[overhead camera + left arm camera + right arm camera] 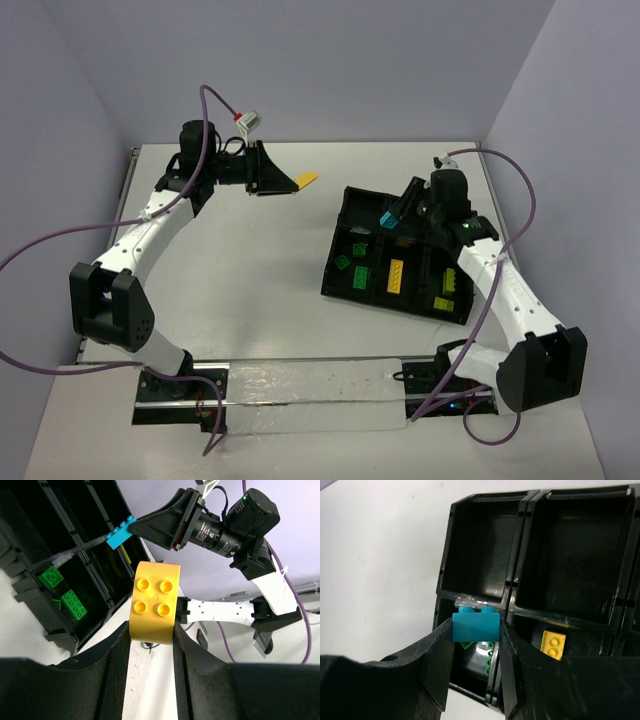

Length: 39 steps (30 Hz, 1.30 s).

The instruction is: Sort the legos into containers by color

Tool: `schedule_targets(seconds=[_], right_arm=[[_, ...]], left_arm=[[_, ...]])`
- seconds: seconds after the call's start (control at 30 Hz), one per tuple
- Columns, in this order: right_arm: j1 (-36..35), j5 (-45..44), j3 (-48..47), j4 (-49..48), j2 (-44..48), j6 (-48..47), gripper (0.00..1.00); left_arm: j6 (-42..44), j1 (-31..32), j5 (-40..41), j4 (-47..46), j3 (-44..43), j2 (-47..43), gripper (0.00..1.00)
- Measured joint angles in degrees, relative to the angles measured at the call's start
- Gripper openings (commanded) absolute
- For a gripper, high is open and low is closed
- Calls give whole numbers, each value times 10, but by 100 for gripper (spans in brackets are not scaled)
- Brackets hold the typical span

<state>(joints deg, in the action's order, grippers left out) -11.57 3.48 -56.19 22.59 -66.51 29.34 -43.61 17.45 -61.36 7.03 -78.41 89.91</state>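
On the white counter (250,280), the black plastic tray (334,240) holds green studded bricks (343,262) in its near-left compartment, a long yellow brick (396,276) in the near-middle one and lime bricks (444,287) near-right. The right jaws clamp a light blue brick (475,626). Only the right wrist view places it over the wall between the left near and far compartments. Far left, well apart from the tray, the left jaws pinch a yellow four-stud brick (154,602), a mere sliver from above.

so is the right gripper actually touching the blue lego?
Touching. The right wrist view shows the blue lego clamped in the right gripper, with both fingers pressed flush against its sides and no gap on either side.
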Motion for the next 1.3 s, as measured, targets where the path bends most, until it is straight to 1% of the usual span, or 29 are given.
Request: schedule_targets(seconds=[0.13,0.33,0.53,0.57,0.6,0.63,0.67,0.7,0.77,0.83,0.9,0.97,1.13,1.23,1.3], right_arm=[[0,-12,-30,2,-42,-5,22],[0,-4,-57,0,-102,-2,23],[0,5,-63,-38,-150,9,24],[0,7,-67,-45,-159,10,25],[0,8,-71,-52,-168,12,29],[0,8,-75,-56,-178,13,31],[0,8,-81,-62,-189,14,37],[0,8,-86,-67,-198,15,44],[0,9,-94,-76,-217,17,62],[-1,11,-98,-80,-232,22,77],[-4,13,-100,-79,-239,21,81],[-8,14,-105,-76,-242,19,84],[-22,9,-121,-74,-235,15,84],[-25,-2,-118,-65,-206,15,84],[-25,-19,-109,-63,-172,15,84]], left_arm=[[5,0,11,10,-14,0,0],[6,0,18,18,-20,0,0],[6,0,24,23,-31,0,0],[6,0,24,25,-31,0,0],[6,0,25,26,-31,0,0],[7,0,27,29,-31,0,0],[8,0,28,32,-31,0,0],[9,0,30,35,-31,-1,0],[10,0,34,42,-31,-2,0],[11,0,39,47,-31,-6,0],[13,1,43,50,-31,-12,0],[14,4,48,51,-31,-19,0],[18,37,64,53,-31,-21,0],[19,74,70,52,-31,-9,0],[19,101,71,50,-31,7,0]])
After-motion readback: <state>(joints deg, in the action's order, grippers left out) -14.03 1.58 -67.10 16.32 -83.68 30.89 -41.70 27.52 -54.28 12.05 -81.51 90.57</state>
